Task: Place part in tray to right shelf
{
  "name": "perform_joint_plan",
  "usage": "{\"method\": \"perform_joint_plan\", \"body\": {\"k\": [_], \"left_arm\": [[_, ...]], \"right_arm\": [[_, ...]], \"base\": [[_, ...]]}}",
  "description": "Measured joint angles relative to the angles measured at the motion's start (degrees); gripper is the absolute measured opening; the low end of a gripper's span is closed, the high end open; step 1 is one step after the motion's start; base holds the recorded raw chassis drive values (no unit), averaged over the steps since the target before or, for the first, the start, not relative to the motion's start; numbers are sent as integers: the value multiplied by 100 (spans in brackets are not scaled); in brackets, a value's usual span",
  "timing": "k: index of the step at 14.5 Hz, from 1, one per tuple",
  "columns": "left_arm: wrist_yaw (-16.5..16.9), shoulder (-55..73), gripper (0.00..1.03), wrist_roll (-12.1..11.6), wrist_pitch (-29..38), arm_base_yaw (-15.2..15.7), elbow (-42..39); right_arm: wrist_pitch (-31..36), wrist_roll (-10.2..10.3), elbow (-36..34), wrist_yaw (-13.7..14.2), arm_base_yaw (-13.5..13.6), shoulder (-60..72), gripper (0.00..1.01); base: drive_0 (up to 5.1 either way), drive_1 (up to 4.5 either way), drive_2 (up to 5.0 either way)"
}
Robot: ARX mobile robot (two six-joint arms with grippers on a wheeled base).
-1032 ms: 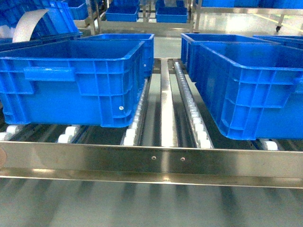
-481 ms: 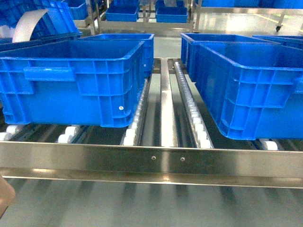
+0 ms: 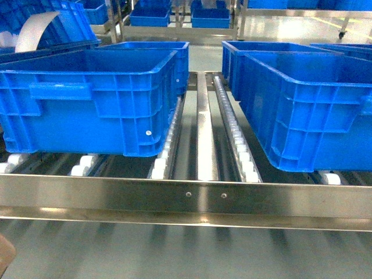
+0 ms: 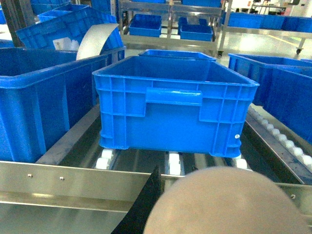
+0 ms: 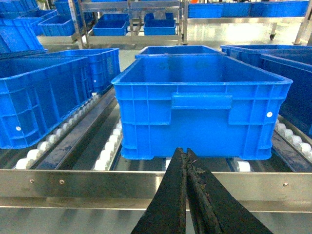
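Observation:
The beige tray point(image 4: 229, 207) fills the bottom of the left wrist view as a rounded glossy shape. My left gripper point(image 4: 187, 187) is shut on it; one black finger point(image 4: 146, 207) lies against its left side and the other is hidden behind it. A sliver of the tray point(image 3: 3, 257) shows in the head view's bottom-left corner. The right shelf is in front of me, with its steel front rail point(image 3: 186, 196) and white rollers point(image 3: 239, 145). My right gripper point(image 5: 184, 153) is shut and empty, just short of the rail point(image 5: 73, 184). The part is out of view.
Large blue crates stand on the rollers at left point(image 3: 93, 102) and right point(image 3: 308, 107), with a bare roller lane point(image 3: 206, 133) between them. One crate point(image 4: 175, 105) faces the left wrist, another point(image 5: 200, 105) the right. A pale curved sheet point(image 4: 97, 41) leans in a far-left crate.
The tray's beige edge came into the head view's bottom-left corner half a second ago and has since sunk a little lower. The crates and shelf have not moved.

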State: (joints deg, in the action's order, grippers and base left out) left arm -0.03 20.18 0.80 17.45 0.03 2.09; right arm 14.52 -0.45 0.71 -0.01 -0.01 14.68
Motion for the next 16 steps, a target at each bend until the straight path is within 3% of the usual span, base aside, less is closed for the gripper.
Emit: {"method": "perform_joint_plan", "body": {"k": [1,4,5,6,9,10,16], "left_arm": [[2,-87,12,0,155,0,-133],[-4,-540,12,0,-284,0,-125],[0,-654,12,2,-420,0,-127],[-15,-778,12,2,-555,0,-125],[2,-1058,12,-2,-850,0,-125],[7,-1751,12,-9,-1832,0,-125],[0,-1965,12,-17,-1808,0,-120]], "right_arm": [[-111,0,0,0,0,-142,2],[-422,2,0,0,0,-448,2],[-691,2,4,0,0,-632,2],[-1517,2,4,4,0,-1311,2],[-1456,2,4,-2,0,-1440,2],[-1495,2,4,0,0,-1440,2],[-1473,4,4,2,0,-1440,2]], "base": [[0,0,0],[0,0,0],[0,0,0],[0,0,0],[0,0,0],[0,0,0],[0,0,0]]}}
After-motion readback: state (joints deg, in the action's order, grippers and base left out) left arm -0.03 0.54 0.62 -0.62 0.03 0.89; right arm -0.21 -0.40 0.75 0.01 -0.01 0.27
